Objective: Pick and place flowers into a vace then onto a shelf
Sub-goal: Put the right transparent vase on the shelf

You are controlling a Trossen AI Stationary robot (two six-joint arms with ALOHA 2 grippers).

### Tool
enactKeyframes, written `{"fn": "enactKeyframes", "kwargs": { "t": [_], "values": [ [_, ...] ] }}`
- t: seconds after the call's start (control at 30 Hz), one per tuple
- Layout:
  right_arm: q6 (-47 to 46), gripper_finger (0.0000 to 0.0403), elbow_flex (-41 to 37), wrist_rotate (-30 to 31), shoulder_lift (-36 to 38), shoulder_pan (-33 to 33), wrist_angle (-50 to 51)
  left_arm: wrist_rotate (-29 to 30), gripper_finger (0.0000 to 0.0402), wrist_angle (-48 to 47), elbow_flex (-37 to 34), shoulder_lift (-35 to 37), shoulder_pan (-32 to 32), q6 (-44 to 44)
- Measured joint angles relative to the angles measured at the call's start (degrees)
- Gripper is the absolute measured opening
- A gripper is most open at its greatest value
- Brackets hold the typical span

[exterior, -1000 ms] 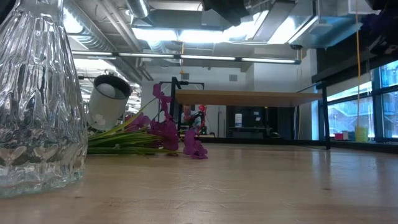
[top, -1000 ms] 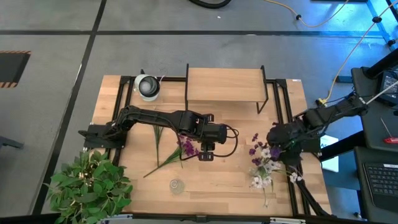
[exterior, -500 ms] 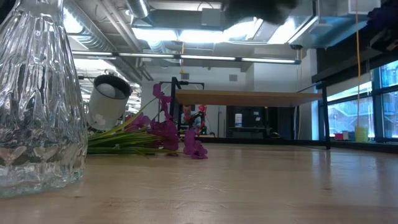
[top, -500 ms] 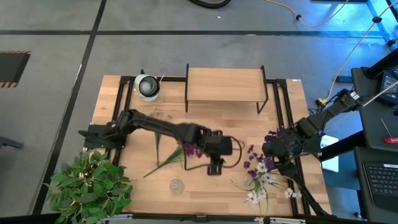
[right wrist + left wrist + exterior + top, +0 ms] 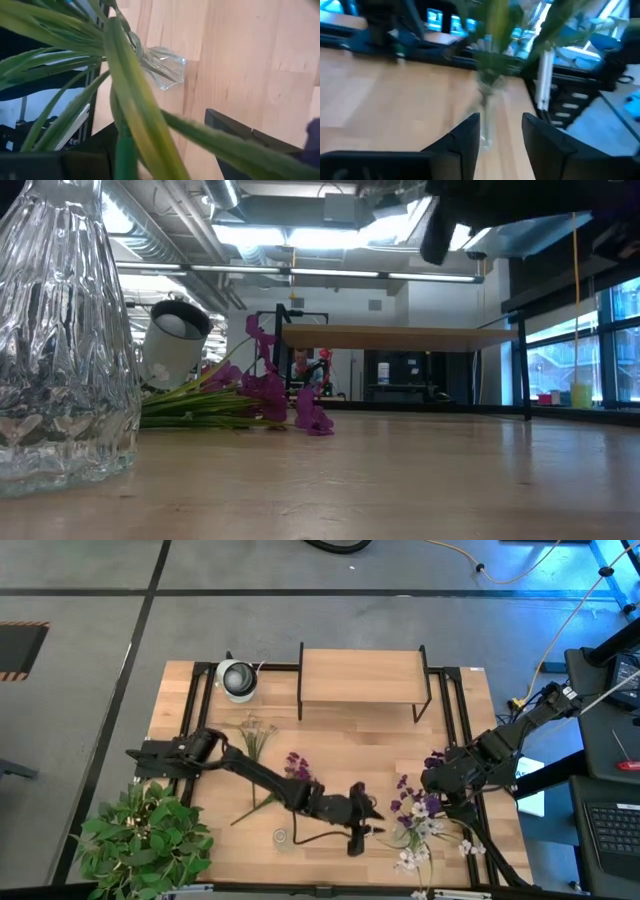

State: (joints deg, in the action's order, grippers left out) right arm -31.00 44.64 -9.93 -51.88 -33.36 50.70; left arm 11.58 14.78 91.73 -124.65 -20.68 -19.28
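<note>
A bunch of flowers with purple and white blossoms sits at the table's right side, with my right gripper on its green stems. The stems run down into a small clear glass vase, which also shows in the left wrist view. My left gripper is open and nearly level, just left of the bunch, with the small vase ahead of its fingers. More flowers lie flat on the table's middle. The shelf stands at the far edge. My right gripper has the bunch's green stems and leaves between its two fingers, above the small vase's neck. It comes slanting down from the table's right side. The leaves hide the place of contact. Whether the vase stands on the table, I cannot tell.
A second, larger clear glass vase stands near the front edge, close to the low camera. A leafy potted plant fills the near left corner. A white round object sits at the far left beside the shelf.
My left gripper has left the flowers at the table's middle and swung down toward the near right, tipping from pointing down to nearly level, and now faces the bunch. My right gripper shifted slightly toward the near left with the bunch, then stayed still.
</note>
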Motion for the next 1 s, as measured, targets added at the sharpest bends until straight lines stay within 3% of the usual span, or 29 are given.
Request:
{"fn": "enactKeyframes", "kwargs": {
  "t": [0.17, 0.33, 0.57, 1.0],
  "values": [
    [0.04, 0.0232, 0.00, 1.32, -0.04, -0.10, -0.40, -1.18, 0.0092, 10.51, 4.09, -7.34, -1.92, -2.48],
    [0.26, 0.0232, 0.00, 1.51, -0.15, -0.22, -0.36, -1.34, 0.0046, 10.13, 13.55, -16.22, -2.07, -2.61],
    [-0.26, 0.0232, 0.00, 1.51, -0.15, -0.29, -0.32, -4.93, 0.0014, 10.32, 26.09, -25.59, -1.06, -2.67],
    [-0.25, 0.0232, 0.00, 5.71, -5.95, -7.75, -6.02, -1.41, 0.0004, 7.18, 27.34, -26.80, 0.20, -2.54]
  ]
}}
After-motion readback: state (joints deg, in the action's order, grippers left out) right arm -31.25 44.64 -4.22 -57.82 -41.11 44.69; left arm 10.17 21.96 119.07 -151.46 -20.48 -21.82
